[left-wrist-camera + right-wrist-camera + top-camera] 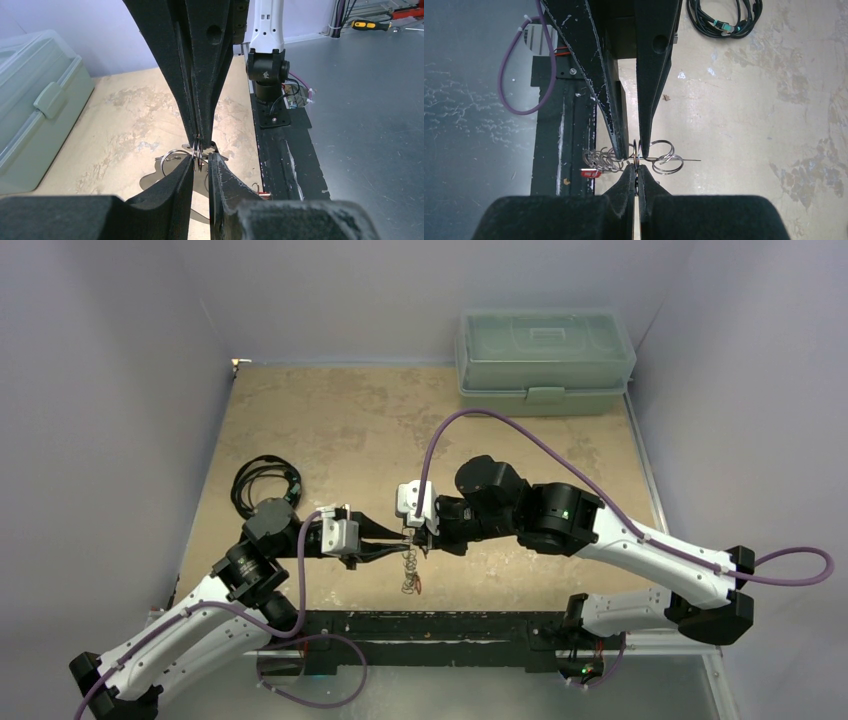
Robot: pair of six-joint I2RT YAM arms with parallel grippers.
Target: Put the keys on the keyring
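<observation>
The keyring [410,570] hangs between my two grippers well above the table, a silvery plate [156,182] with several wire split rings [666,160] on its edge. My right gripper [418,537] is shut on one split ring [636,170] and reaches in from the top of the left wrist view [197,140]. My left gripper [400,543] straddles that same ring with its jaws a narrow gap apart [201,157], and it also shows in the right wrist view [633,147]. A red-headed key [591,173] hangs at the low end [416,586]. I cannot make out the plain and dark-headed keys.
A green lidded box [545,360] stands at the back right. A black coiled cable [262,480] lies on the left. A black strip [430,625] runs along the near edge below the keyring. A screwdriver [367,24] lies on the grey surface off the table.
</observation>
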